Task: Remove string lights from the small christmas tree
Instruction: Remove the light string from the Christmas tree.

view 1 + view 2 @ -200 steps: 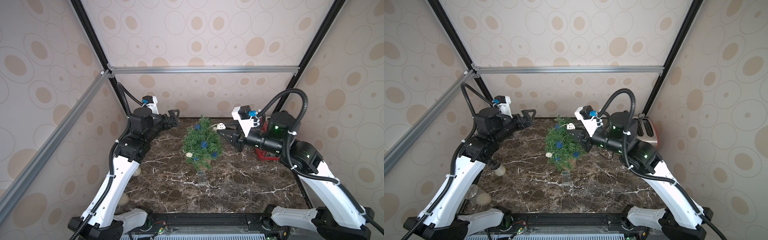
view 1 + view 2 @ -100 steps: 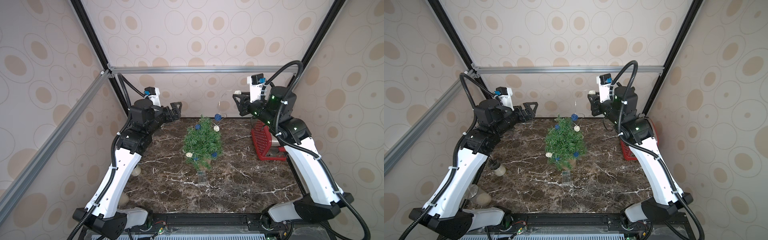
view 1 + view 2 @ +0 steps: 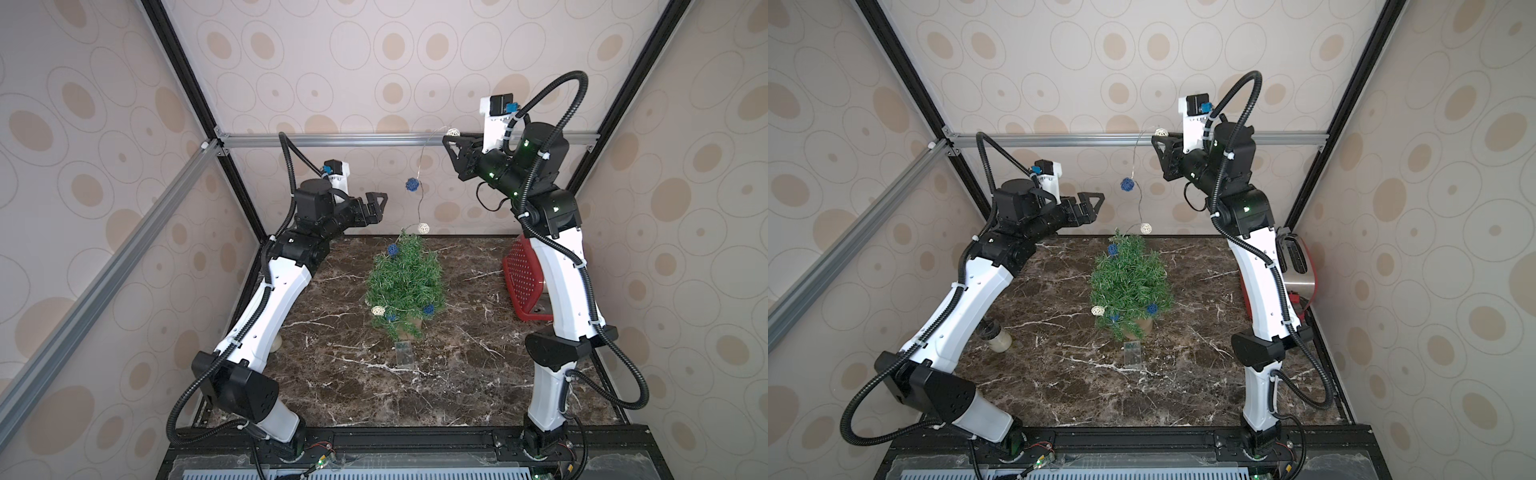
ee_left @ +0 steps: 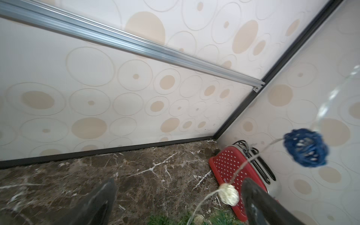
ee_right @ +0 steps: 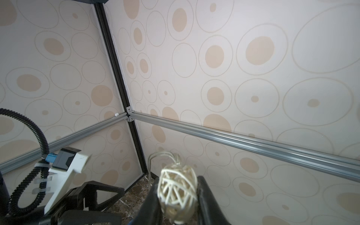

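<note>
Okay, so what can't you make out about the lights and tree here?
Wire's path through the small christmas tree: needles hide the string lights in both top views.
Wire link at the battery box: too small, both top views.
Most of the red toaster: behind the right arm, a top view.

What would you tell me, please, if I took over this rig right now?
Right gripper: shut on a cream ball of the lights, held high above the tree.
Left gripper: open, empty, raised beside the hanging strand.
Done: the top strand is lifted off the treetop.
Left: the lower balls are on the tree's bottom branches; the battery box lies on the table in front of the tree.
</note>
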Controlling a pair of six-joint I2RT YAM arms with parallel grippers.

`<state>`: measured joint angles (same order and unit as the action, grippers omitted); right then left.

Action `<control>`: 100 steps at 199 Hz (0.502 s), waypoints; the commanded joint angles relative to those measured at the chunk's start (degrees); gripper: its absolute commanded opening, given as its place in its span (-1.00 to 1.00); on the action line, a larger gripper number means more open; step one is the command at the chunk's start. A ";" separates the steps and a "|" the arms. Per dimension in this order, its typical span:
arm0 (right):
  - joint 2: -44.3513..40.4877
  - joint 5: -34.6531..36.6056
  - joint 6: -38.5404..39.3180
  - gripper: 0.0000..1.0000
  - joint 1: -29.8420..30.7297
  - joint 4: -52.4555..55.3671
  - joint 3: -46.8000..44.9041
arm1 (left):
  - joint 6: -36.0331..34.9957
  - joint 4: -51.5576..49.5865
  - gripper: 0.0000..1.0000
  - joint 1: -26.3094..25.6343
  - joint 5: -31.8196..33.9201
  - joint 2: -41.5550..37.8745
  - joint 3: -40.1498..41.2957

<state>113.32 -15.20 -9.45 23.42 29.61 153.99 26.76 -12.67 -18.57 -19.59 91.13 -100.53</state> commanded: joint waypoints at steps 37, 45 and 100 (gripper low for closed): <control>4.92 -5.67 -8.05 -0.44 -0.56 -9.79 0.96 | -0.27 9.55 0.99 -0.38 -11.30 7.10 -5.15; 5.44 -5.74 -8.90 -0.44 -0.60 -10.62 1.37 | -1.13 9.13 0.99 -0.75 -10.85 7.50 -5.29; 6.39 -7.34 -13.56 -0.44 -0.75 -16.27 1.66 | -9.13 -0.58 0.99 -4.17 -4.13 14.27 -14.38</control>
<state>119.83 -20.71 -19.77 22.87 18.79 153.49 21.91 -10.02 -21.89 -25.56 103.13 -109.36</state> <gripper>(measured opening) 0.285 0.994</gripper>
